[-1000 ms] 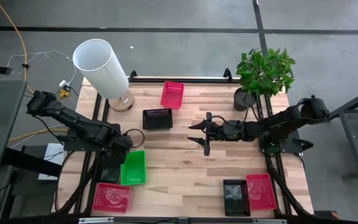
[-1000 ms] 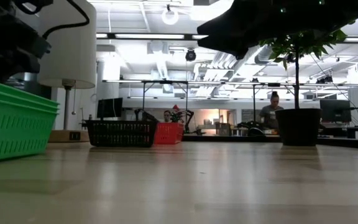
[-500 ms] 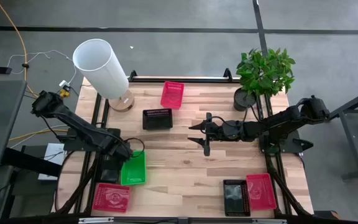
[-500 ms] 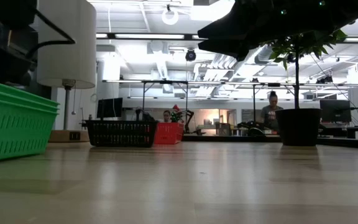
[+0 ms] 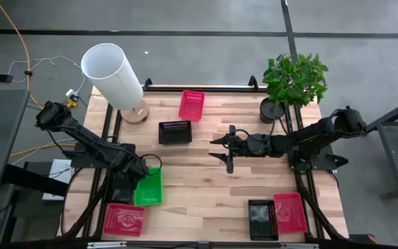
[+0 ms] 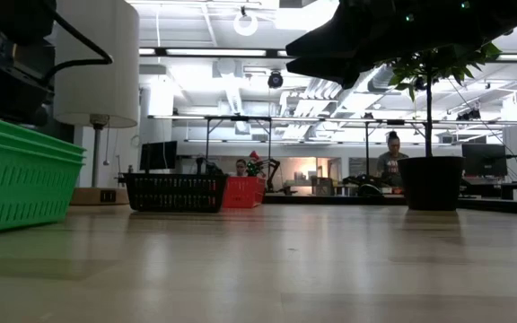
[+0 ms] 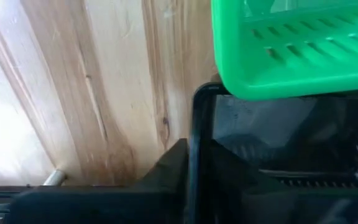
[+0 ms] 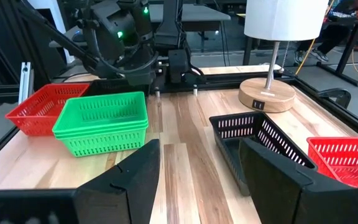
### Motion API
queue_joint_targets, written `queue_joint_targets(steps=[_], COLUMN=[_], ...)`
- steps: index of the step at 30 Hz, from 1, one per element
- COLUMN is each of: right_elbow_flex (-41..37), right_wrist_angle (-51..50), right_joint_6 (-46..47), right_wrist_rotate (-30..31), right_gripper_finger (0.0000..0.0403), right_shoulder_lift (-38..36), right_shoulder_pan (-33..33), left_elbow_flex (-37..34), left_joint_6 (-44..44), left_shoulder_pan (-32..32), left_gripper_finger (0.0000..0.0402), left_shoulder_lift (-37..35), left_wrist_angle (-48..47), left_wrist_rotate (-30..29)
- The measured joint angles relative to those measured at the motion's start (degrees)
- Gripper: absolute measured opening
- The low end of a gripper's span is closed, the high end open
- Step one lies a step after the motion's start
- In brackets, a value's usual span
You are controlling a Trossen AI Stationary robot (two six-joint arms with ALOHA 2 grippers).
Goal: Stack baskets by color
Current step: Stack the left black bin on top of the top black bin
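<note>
My left gripper (image 5: 139,171) points down at the table's left side, where a green basket (image 5: 149,188) stands flat beside a black basket (image 5: 123,188) that my arm mostly covers. The gripper (image 7: 201,146) is shut on the black basket's rim. My right gripper (image 5: 214,149) hovers open over the table's middle, level, pointing left, with nothing between its fingers (image 8: 199,155). Another black basket (image 5: 175,131) and a red one (image 5: 192,105) stand at the far middle. A black basket (image 5: 261,218) and a red one (image 5: 289,212) stand near right, and a red one (image 5: 124,220) near left. My left gripper pinches the black basket's rim (image 7: 201,118) close to the corner that lies by the green basket (image 7: 291,43). One finger (image 7: 173,168) stands outside the wall and the other inside. The fingers come from above, pointing down. The basket rests on the table.
A tall white cylinder on a round wooden base (image 5: 112,75) stands at the far left corner. A potted plant (image 5: 292,86) stands at the far right. Bare wood lies in the near middle of the table (image 5: 206,200).
My left gripper has gone down and a little toward the table's near edge, onto the rim of the black basket beside the green one. The baskets and my right arm have kept still.
</note>
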Motion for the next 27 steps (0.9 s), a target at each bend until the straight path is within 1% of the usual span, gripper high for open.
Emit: queue_joint_targets(steps=[1, 3, 6, 8, 13, 19, 23, 26, 27], right_elbow_flex=[0.0, 0.0, 0.0, 0.0, 0.0, 0.0, 0.0, 0.0, 0.0], right_wrist_angle=[0.0, 0.0, 0.0, 0.0, 0.0, 0.1, 0.1, 0.2, 0.1], right_joint_6=[0.0, 0.0, 0.0, 0.0, 0.0, 0.0, 0.0, 0.0, 0.0], right_wrist_rotate=[0.0, 0.0, 0.0, 0.0, 0.0, 0.0, 0.0, 0.0, 0.0], right_gripper_finger=[0.0208, 0.0208, 0.0208, 0.0208, 0.0208, 0.0208, 0.0208, 0.0208, 0.0208], right_shoulder_lift=[0.0, 0.0, 0.0, 0.0, 0.0, 0.0, 0.0, 0.0, 0.0], right_shoulder_pan=[0.0, 0.0, 0.0, 0.0, 0.0, 0.0, 0.0, 0.0, 0.0], left_elbow_flex=[0.0, 0.0, 0.1, 1.0, 6.6, 17.5, 25.5, 31.7, 34.0], left_joint_6=[0.2, 0.3, 0.4, 0.8, 1.3, 0.9, 1.3, 1.0, 0.5], left_shoulder_pan=[0.0, 0.0, 0.0, 0.0, 0.0, 0.2, 0.2, 0.2, 0.2], left_gripper_finger=[0.0021, 0.0008, 0.0011, 0.0005, 0.0003, 0.0001, 0.0001, 0.0000, 0.0000], left_shoulder_lift=[0.0, 0.0, 0.0, 0.0, -0.9, -2.0, -3.4, -3.2, -3.2], left_wrist_angle=[-0.1, -0.4, -2.8, -5.5, -13.3, -25.3, -25.3, -25.0, -25.0], left_wrist_rotate=[0.0, 0.2, 1.0, 1.8, 0.8, -6.9, -10.8, -16.5, -19.5])
